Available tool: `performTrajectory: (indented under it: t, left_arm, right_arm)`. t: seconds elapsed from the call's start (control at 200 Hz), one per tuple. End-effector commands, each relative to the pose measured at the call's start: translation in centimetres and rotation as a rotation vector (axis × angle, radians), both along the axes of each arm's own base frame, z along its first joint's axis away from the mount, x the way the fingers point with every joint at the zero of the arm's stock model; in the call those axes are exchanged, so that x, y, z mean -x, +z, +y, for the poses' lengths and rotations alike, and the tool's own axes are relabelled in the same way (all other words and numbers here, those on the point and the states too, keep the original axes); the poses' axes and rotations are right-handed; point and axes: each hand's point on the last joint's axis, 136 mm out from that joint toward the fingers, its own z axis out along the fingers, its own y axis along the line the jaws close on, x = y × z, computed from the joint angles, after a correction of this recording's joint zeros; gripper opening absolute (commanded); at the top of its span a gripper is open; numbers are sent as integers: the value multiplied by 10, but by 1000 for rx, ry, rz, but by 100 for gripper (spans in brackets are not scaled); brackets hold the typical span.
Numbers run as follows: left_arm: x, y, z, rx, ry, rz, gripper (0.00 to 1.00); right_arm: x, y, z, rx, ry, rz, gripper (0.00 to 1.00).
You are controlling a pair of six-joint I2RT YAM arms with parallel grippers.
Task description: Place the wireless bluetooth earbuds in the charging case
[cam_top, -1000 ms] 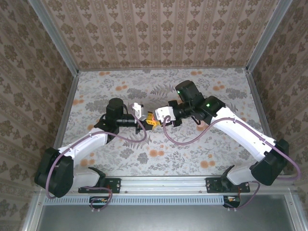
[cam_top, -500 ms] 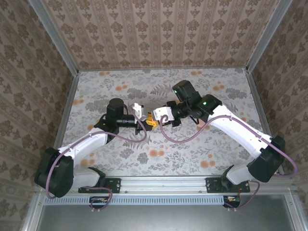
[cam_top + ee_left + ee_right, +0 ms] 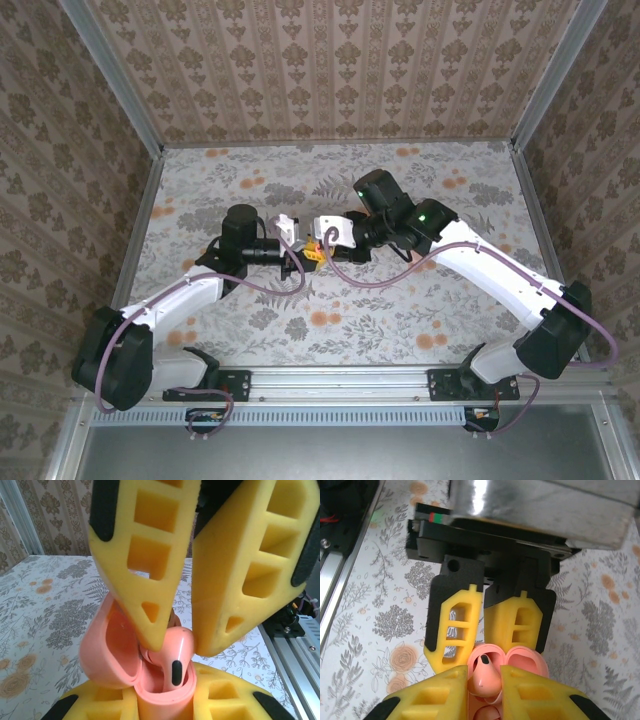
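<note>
- Two hands meet tip to tip over the middle of the floral surface (image 3: 200,190) in the top view. The left hand (image 3: 303,256) comes in from the left and the right hand (image 3: 322,243) from the right, touching or nearly so. The task parts are too small to pick out between the yellow fingers here.
- Left wrist: the left hand is clamped on the charging case (image 3: 159,697), which sits between its own two fingers at the bottom of the frame. The lid (image 3: 107,655) is swung open to the left.
- Same view: the right hand's fingers (image 3: 150,555) reach in from above, pinching one earbud (image 3: 175,652). Its lower end sits in the case mouth, not fully down.
- Right wrist: the right hand is pressed onto that earbud (image 3: 487,677), with the left hand's fingers (image 3: 457,625) facing it and the open lid (image 3: 527,662) just beyond the bud.
- Pink shows below the bud, but I can't tell whether it's the second bud or part of the case.
- Step in hand, my read: seating a bud in its socket, partway in.
- Next move needs:
  - a short straight push along the socket axis while the left hand holds the case steady
  - then spread the right hand and back off along the same line so the bud isn't dragged out
</note>
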Motion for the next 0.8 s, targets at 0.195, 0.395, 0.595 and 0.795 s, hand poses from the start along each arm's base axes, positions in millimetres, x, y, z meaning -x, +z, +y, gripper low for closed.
performTrajectory:
  t: [0.195, 0.395, 0.595, 0.795]
  left_arm:
    - [0, 29, 0, 50, -5, -97, 17]
    - [1, 30, 0, 48, -2, -101, 17]
    - [1, 29, 0, 44, 2, -97, 17]
    - [-3, 21, -1, 30, 17, -90, 17]
  right_arm:
    - [-3, -12, 6, -10, -194, 152, 22]
    - [-9, -10, 7, -40, -295, 211, 23]
    - [-9, -6, 8, -78, -343, 262, 29]
    - [-8, 15, 7, -171, -347, 242, 36]
